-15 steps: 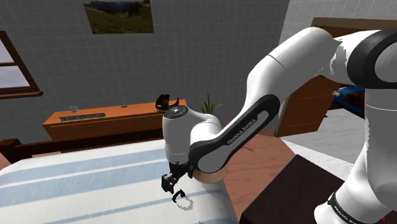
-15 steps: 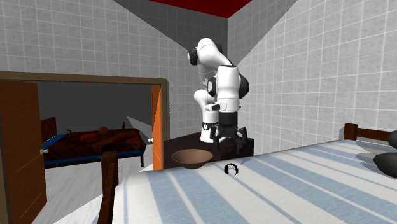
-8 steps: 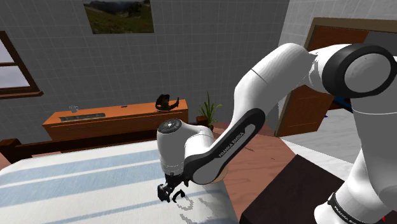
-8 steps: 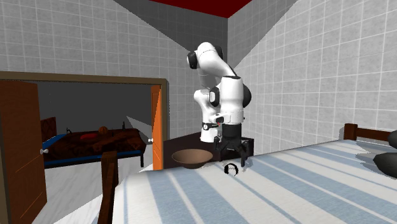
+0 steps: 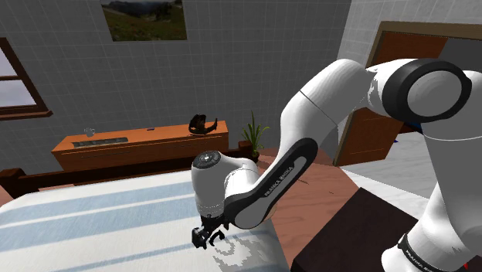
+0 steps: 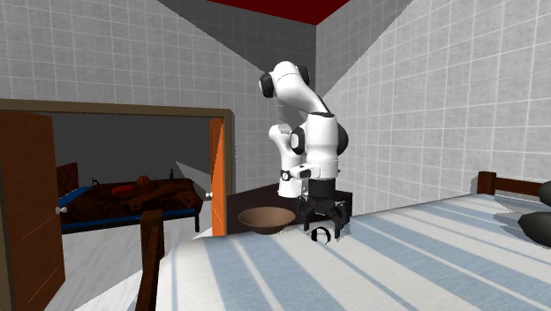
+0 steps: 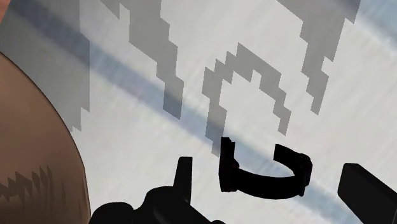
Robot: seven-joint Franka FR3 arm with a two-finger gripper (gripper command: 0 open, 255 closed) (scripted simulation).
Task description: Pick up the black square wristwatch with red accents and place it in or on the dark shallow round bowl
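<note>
The black wristwatch [image 7: 261, 179] lies as an open C-shaped band on the striped bed cover. My gripper [image 7: 273, 191] is open and low over it, with one finger [image 7: 184, 177] on one side and the other finger [image 7: 366, 191] on the far side; neither touches the band. In the second exterior view the gripper [image 6: 322, 224] stands straight down over the watch [image 6: 323, 235], with the brown shallow round bowl [image 6: 265, 218] just to that view's left. The bowl's rim [image 7: 32, 146] also shows beside the gripper in the wrist view. In the shoulder view the gripper [image 5: 208, 234] sits at the bed's near corner.
The bed cover [image 6: 397, 256] is white with blue stripes. A dark pillow [image 6: 534, 225] lies at the second exterior view's right. A brown wooden surface [image 5: 324, 193] adjoins the bed by the stand. An orange dresser [image 5: 139, 145] lines the back wall. A wooden post [image 6: 152, 252] rises at the bed's edge.
The arm has lowered the open gripper from above the bed down over the watch, so its fingers now straddle the band. Watch and bowl have not moved.
</note>
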